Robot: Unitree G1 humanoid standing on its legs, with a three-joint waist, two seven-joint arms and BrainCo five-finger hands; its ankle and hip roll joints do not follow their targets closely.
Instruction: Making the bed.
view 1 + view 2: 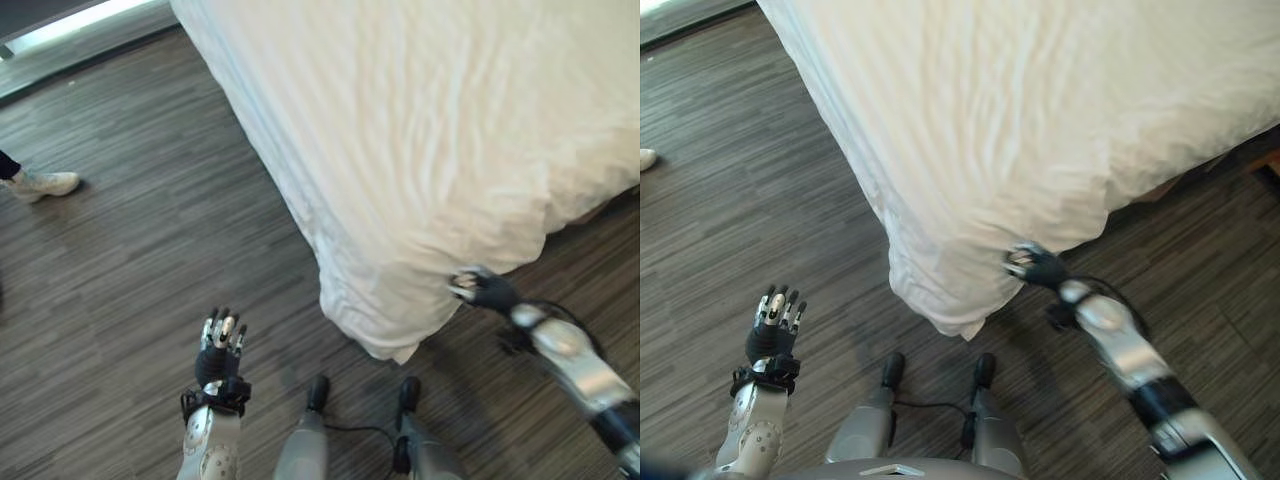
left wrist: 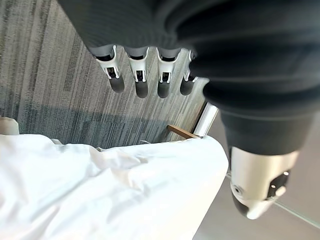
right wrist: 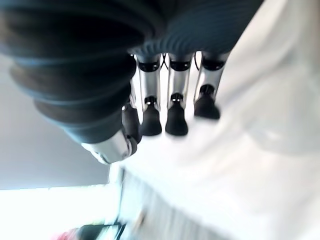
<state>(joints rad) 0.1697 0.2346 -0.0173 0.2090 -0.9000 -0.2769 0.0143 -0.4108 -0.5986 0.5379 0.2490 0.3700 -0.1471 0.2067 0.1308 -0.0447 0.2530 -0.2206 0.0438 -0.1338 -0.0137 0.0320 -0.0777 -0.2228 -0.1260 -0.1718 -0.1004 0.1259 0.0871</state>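
The bed's white sheet [image 1: 450, 120] lies wrinkled over the mattress. Its near corner [image 1: 385, 320] hangs down close to the floor in front of me. My right hand [image 1: 484, 290] is at that corner's right edge, its fingers [image 3: 175, 110] curled and closing on the white cloth. Over the bare floor to the left of the corner, well apart from the bed, my left hand [image 1: 221, 345] is held up with straight fingers [image 2: 140, 75] and holds nothing.
Dark wood-plank floor [image 1: 150, 250] runs along the bed's left side and in front of it. A person's white shoe [image 1: 45, 184] stands at the far left. A pale strip along a wall base [image 1: 70, 30] crosses the top left. A wooden frame piece [image 2: 182, 132] shows beyond the mattress.
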